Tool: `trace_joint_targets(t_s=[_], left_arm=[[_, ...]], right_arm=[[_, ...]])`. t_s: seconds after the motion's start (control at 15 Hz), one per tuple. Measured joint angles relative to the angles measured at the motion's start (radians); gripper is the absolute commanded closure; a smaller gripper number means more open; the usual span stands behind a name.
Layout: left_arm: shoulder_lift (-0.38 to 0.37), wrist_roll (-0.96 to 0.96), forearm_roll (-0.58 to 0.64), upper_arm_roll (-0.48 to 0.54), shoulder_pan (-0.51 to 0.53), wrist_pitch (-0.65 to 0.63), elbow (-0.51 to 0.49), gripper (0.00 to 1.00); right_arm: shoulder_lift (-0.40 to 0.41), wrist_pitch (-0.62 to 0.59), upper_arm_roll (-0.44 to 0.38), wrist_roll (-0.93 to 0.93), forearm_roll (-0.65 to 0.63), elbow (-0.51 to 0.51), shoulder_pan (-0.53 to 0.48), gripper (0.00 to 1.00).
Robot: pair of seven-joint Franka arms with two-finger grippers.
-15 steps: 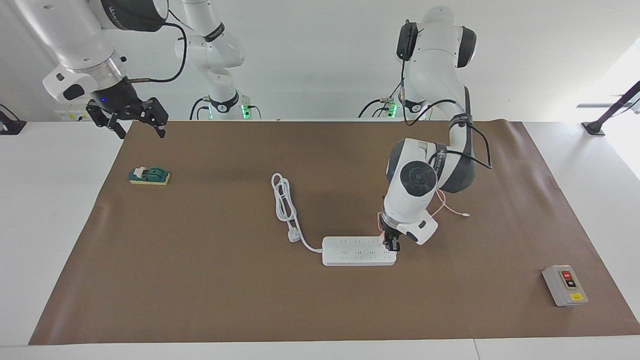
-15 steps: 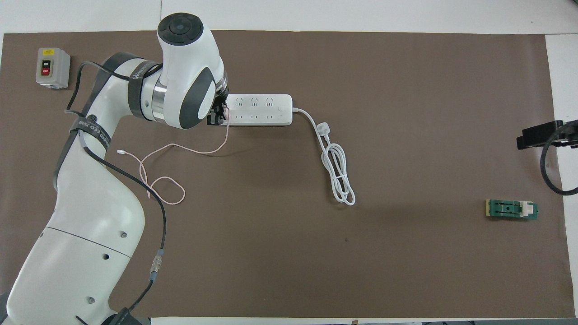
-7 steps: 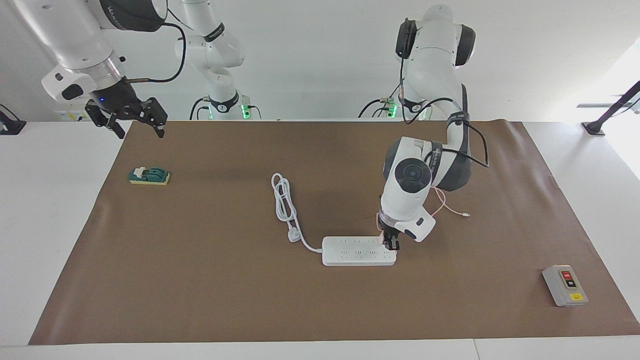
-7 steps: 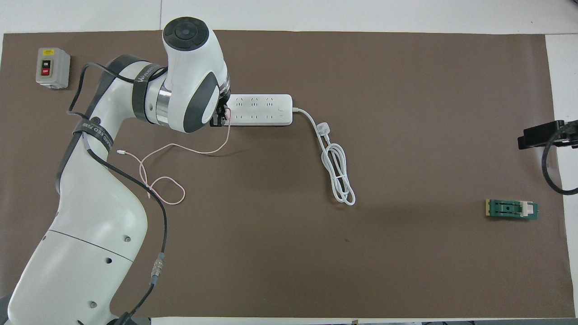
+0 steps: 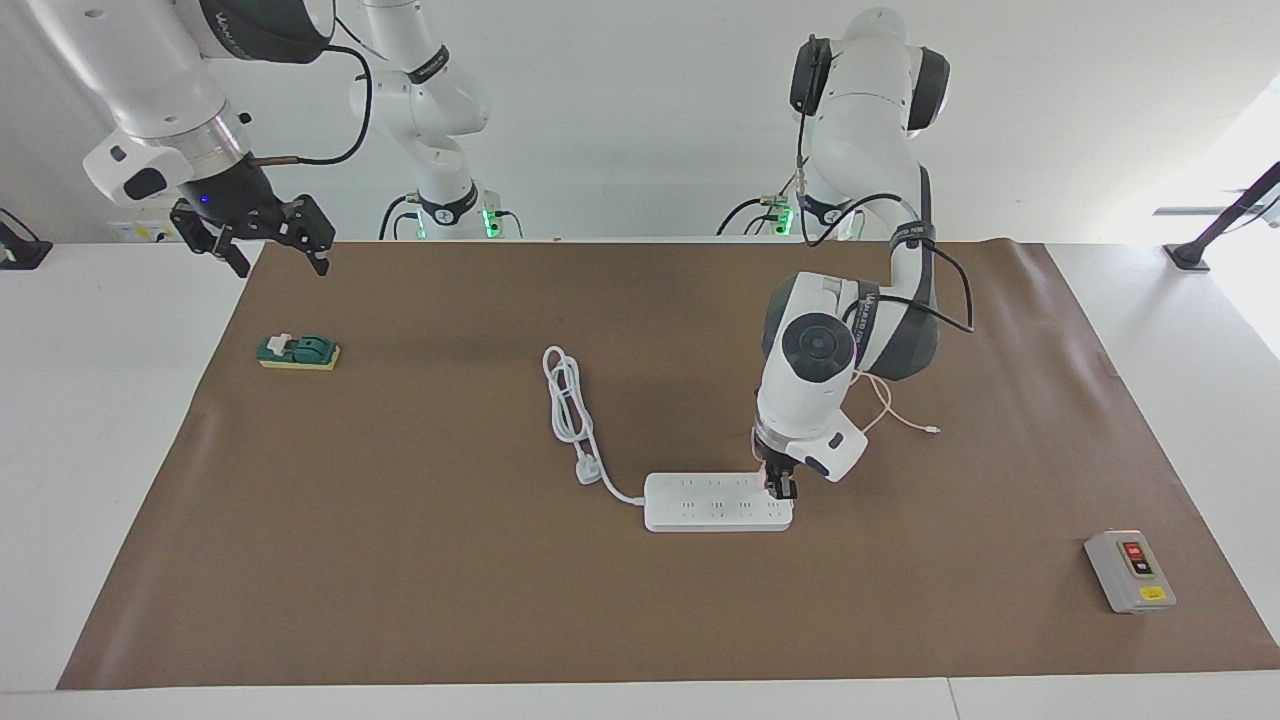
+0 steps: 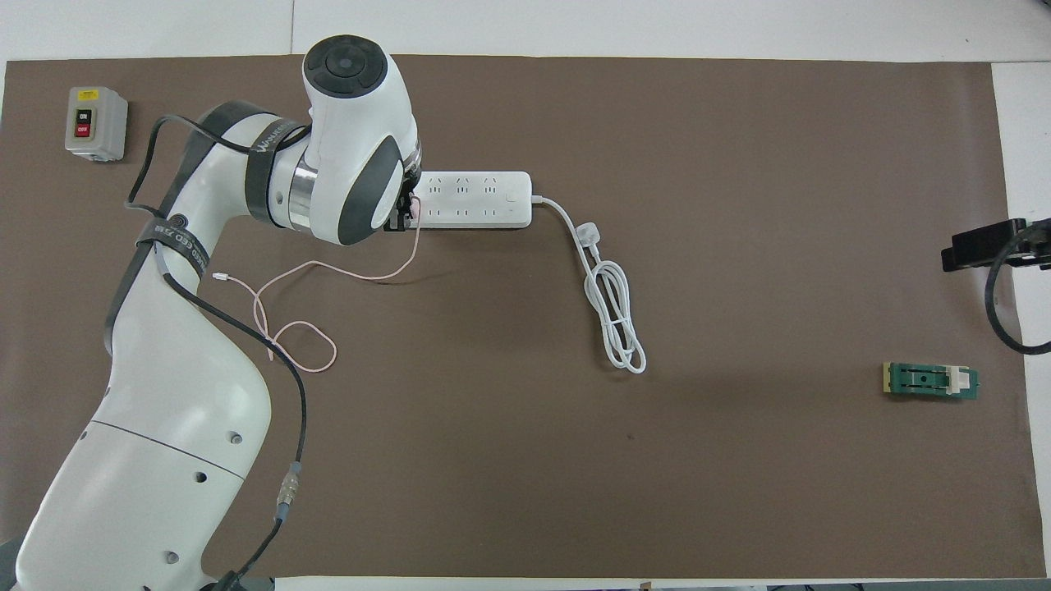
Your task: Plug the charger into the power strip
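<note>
Left gripper (image 5: 781, 489) on power strip (image 5: 715, 502)

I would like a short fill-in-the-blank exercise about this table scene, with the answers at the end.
1. The left gripper is down at the end of the power strip, shut on the pale pink ____.
2. The thin pink cable trails over the ____ mat.
3. The right gripper waits, ____, above the mat's corner, near the green block.
4. The grey switch box has a red button and a ____ one.

Answers: charger; brown; open; black
</note>
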Motion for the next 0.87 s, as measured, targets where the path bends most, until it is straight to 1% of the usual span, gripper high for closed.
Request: trace_joint_targets(t_s=[0.87], left_arm=[[-0.016, -0.042, 0.004, 0.001, -0.005, 0.032, -0.036, 1.0]], right_arm=[[0.0, 0.0, 0.0, 0.0, 0.0, 0.0, 0.0, 0.0]])
